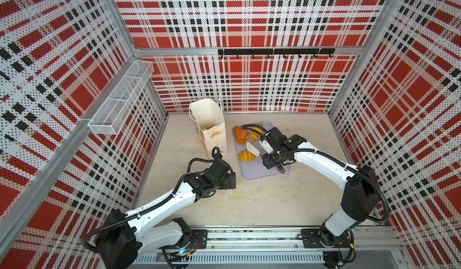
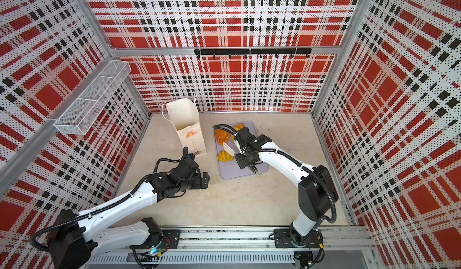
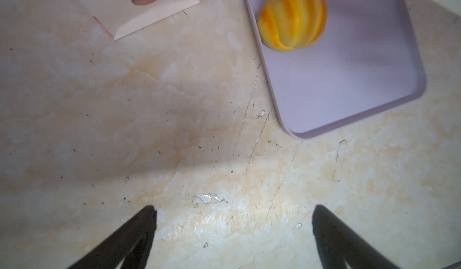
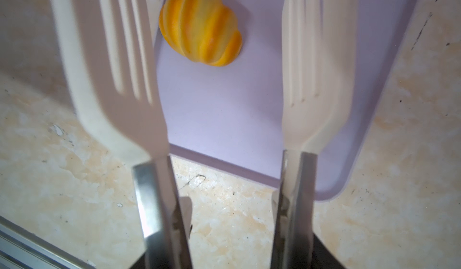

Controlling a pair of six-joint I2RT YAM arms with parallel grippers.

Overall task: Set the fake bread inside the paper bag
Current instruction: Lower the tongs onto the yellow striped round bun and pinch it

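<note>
The paper bag [image 1: 213, 135] [image 2: 192, 135] stands open at the back left of the table; its lower corner [image 3: 149, 13] shows in the left wrist view. On the lilac tray [image 1: 259, 170] [image 3: 336, 93] lie a reddish-brown croissant [image 1: 241, 135], a yellow croissant [image 1: 257, 132] partly under the right arm, and a yellow striped roll [image 1: 247, 155] [image 3: 293, 16] [image 4: 200, 24]. My right gripper [image 1: 270, 159] [image 4: 229, 260] holds white slotted tongs [image 1: 252, 148] [image 4: 104, 80], whose blades stand apart just above the roll. My left gripper [image 1: 232, 179] [image 3: 233, 209] hangs open and empty over bare table, in front of the bag.
A white wire-mesh basket [image 1: 122, 98] hangs on the left wall. A black hook rail [image 1: 275, 51] runs along the back wall. The arms' base rail [image 1: 249, 237] spans the front edge. Plaid walls close in three sides.
</note>
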